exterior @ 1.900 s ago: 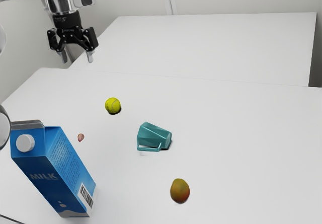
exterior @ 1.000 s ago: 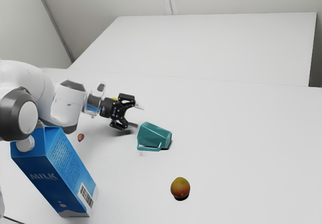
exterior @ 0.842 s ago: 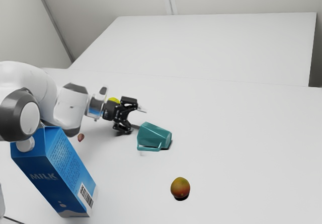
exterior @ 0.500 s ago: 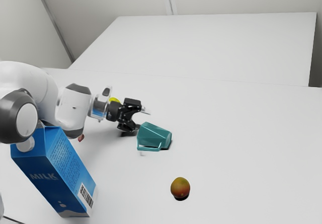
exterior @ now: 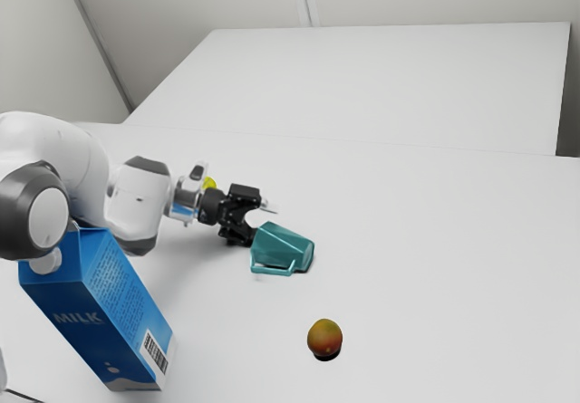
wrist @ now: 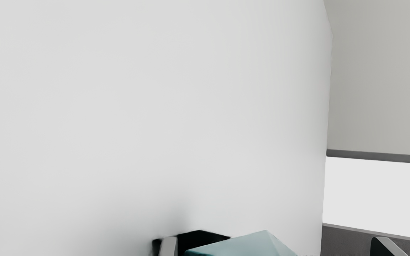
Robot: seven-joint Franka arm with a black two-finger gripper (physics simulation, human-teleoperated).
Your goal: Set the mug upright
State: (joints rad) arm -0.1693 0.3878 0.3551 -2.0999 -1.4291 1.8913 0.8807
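The mug (exterior: 282, 248) lies on its side on the surface (exterior: 435, 240), handle toward the exterior camera. The pincer (exterior: 262, 225) is right at it, its fingers (wrist: 169, 247) spread wide, with part of the mug showing between them in the wrist view. The ball (exterior: 209, 183) peeks out behind the arm (exterior: 140, 199); the milk (exterior: 109, 312) and fruit (exterior: 324, 338) are apart from the mug

The word "MILK" stands on the blue carton (exterior: 107, 317), above a barcode.

Carton (exterior: 101, 308) at the exterior view's left; mug (exterior: 283, 245) between ball (exterior: 209, 183) and mango (exterior: 324, 338).
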